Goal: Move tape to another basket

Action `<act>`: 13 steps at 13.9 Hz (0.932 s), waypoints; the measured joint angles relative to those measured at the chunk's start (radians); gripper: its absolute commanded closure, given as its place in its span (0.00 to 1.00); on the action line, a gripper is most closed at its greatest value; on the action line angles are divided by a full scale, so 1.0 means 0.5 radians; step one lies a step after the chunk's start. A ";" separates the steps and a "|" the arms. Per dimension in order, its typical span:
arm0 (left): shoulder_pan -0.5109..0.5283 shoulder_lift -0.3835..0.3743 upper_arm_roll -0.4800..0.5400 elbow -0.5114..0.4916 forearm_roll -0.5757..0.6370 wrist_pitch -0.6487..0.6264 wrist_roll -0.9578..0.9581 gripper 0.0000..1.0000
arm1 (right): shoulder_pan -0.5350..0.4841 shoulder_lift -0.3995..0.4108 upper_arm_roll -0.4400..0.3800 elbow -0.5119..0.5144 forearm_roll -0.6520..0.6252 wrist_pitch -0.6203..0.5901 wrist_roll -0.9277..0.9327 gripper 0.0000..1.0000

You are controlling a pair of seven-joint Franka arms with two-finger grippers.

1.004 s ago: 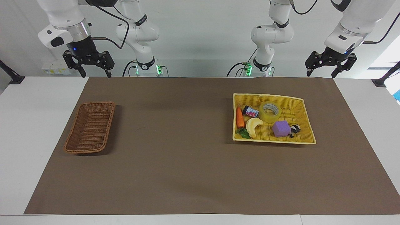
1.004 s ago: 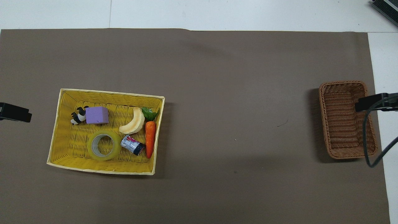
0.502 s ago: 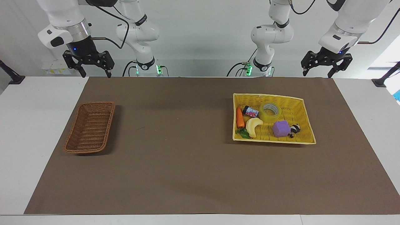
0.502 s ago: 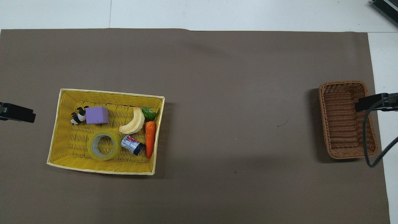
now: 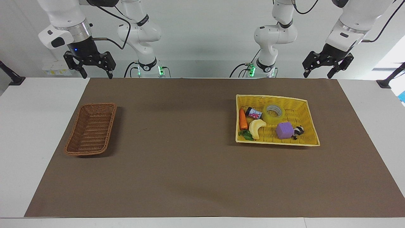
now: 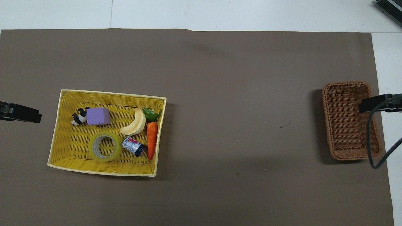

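Tape [image 5: 274,113], a wide translucent yellow roll with a pale core, lies flat in the yellow basket [image 5: 308,110], in the part of it nearer to the robots. Taking that yellow basket as the landmark: it sits on the brown mat [image 5: 190,164] toward the left arm's end of the table. Inside it, a small printed can [image 5: 254,113] lies just beside the tape, with an orange carrot [image 5: 242,119] along the wall toward the right arm's end. A pale banana [image 5: 257,127], a purple block [image 5: 284,130] and a little black-and-white figure [image 5: 298,131] lie farther from the robots than the tape.

Well apart from the yellow basket, toward the right arm's end of the table, stands the narrow brown wicker basket [image 5: 91,128], with nothing in it.

The left gripper [image 5: 319,74] hangs high in the air near the outer end of the yellow basket, fingers apart and holding nothing. The right gripper [image 5: 96,75] waits raised near the outer long side of the brown basket, fingers apart as well.
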 measured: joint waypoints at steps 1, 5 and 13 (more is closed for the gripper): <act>0.000 0.000 -0.001 -0.001 -0.001 0.000 -0.001 0.00 | 0.000 0.000 0.000 0.000 0.000 0.000 0.000 0.00; 0.003 0.000 0.009 -0.002 -0.011 -0.006 -0.026 0.00 | 0.000 0.000 0.000 0.000 0.000 0.000 0.000 0.00; 0.004 -0.028 0.025 -0.036 -0.015 -0.115 -0.027 0.00 | 0.000 0.000 0.000 0.000 0.000 0.000 0.000 0.00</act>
